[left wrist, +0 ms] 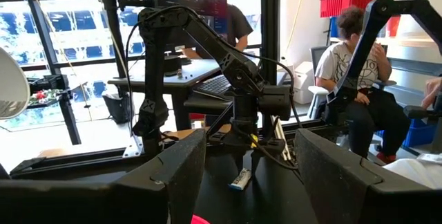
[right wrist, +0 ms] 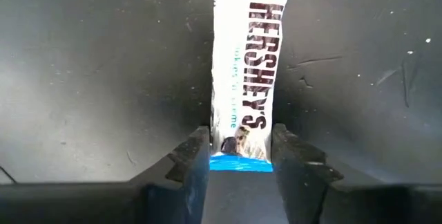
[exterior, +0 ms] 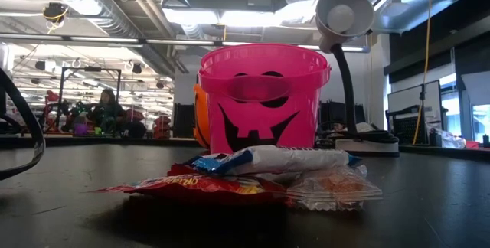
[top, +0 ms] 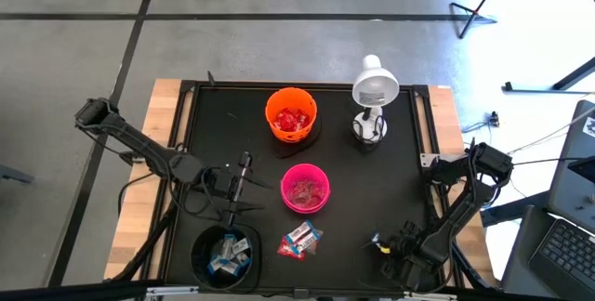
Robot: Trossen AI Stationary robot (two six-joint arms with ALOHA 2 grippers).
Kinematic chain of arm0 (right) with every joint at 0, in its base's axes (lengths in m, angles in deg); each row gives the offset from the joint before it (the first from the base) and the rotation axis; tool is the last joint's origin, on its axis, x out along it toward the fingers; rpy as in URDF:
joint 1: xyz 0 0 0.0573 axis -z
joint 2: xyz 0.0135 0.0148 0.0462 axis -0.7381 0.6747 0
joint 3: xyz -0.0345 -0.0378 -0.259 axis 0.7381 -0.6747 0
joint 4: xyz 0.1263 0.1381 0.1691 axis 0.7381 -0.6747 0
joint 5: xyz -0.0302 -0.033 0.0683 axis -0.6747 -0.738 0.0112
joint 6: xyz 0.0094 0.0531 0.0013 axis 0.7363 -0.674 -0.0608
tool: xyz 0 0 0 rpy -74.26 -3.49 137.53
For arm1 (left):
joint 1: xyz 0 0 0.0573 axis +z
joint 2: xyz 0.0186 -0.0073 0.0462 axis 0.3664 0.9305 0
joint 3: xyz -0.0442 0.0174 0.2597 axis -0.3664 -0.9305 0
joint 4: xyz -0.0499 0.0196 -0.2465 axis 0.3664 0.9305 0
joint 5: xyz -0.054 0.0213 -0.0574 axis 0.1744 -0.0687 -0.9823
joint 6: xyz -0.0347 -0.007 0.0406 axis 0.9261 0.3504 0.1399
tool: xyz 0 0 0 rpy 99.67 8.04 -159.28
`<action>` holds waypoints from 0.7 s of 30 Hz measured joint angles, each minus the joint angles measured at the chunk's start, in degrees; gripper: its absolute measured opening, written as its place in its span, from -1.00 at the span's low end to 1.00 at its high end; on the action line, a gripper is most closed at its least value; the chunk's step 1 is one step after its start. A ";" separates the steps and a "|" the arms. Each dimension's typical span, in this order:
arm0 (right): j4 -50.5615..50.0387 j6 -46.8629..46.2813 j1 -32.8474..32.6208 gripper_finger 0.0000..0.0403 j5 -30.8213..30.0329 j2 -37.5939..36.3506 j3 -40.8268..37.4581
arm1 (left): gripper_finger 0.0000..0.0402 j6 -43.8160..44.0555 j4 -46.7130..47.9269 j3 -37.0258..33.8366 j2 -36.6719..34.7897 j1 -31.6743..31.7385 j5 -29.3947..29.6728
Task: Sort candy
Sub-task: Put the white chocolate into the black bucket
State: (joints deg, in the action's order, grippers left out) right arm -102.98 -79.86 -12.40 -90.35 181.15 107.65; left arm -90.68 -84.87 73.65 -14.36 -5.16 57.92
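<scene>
Black table [top: 390, 180]: left gripper [top: 244, 189] hovers at 8 o'clock, fingers apart, beside the black bowl [top: 200, 262] of blue-and-white candy. Candy pile [top: 300, 239] lies at 6 o'clock. At 4 o'clock, right gripper [right wrist: 240, 156] straddles a Hershey's bar [right wrist: 248, 72]; whether it is clamped cannot be told.

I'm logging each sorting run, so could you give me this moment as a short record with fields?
orange bowl: holds red candy
pink bowl: holds pinkish candy
black bowl: holds blue-and-white candy
unsorted pile: on the mat between the black and pink bowls
right tool: low over the table's right front, fingers either side of a Hershey's bar lying flat
left tool: open, hovering left of the pink bowl
lamp: back right
</scene>
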 joint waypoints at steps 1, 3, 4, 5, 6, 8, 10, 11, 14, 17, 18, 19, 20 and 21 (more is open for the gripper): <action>0.04 0.00 0.00 -0.30 0.02 0.00 0.00 | 0.06 0.00 0.00 0.00 0.00 0.00 -0.01; 0.07 0.02 0.00 -0.36 0.05 0.02 -0.02 | 0.06 0.00 -0.02 0.00 0.00 0.00 0.00; 0.09 0.04 0.00 -0.39 0.06 0.02 -0.02 | 0.06 0.00 -0.03 0.00 0.00 0.00 0.00; 0.12 0.04 0.00 -0.42 0.05 0.04 -0.02 | 0.06 0.00 -0.04 0.00 0.00 0.00 -0.01; 0.12 0.04 0.00 -0.44 0.00 0.04 -0.02 | 0.06 0.02 -0.06 0.00 0.00 0.00 0.00; 0.13 0.07 0.00 -0.49 -0.02 0.04 -0.02 | 0.06 0.02 -0.05 0.00 0.00 0.00 -0.01; 0.17 0.11 0.00 -0.53 -0.03 0.04 -0.02 | 0.06 0.02 -0.07 0.00 0.00 0.00 0.01; 0.18 0.13 0.00 -0.54 -0.05 -0.01 -0.02 | 0.06 0.02 -0.07 0.00 0.00 0.00 0.01; 0.47 0.22 -0.02 -0.55 -0.62 -0.76 -0.08 | 0.06 0.02 -0.07 0.00 0.00 0.00 0.01; 0.72 0.24 -0.09 -0.56 -2.69 -2.33 -0.24 | 0.06 0.03 -0.07 0.00 0.00 0.00 -0.01; 0.69 0.26 -0.13 -0.56 -3.41 -2.82 -0.33 | 0.06 0.05 -0.07 0.00 0.00 0.00 0.01; 0.67 0.26 -0.15 -0.56 -4.29 -3.31 -0.40 | 0.06 0.02 -0.09 0.00 0.00 0.00 0.01; 1.15 0.26 -0.15 -0.56 -5.54 -3.84 -0.44 | 0.06 0.05 -0.09 0.00 -0.02 0.00 -0.01; 2.02 0.31 -0.08 -0.56 -6.89 -4.37 -0.40 | 0.06 0.05 -0.09 0.00 -0.02 0.00 0.01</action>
State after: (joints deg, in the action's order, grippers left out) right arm -100.96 -79.56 -12.48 -97.24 176.78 107.24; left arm -90.64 -84.95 73.65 -14.38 -5.16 57.93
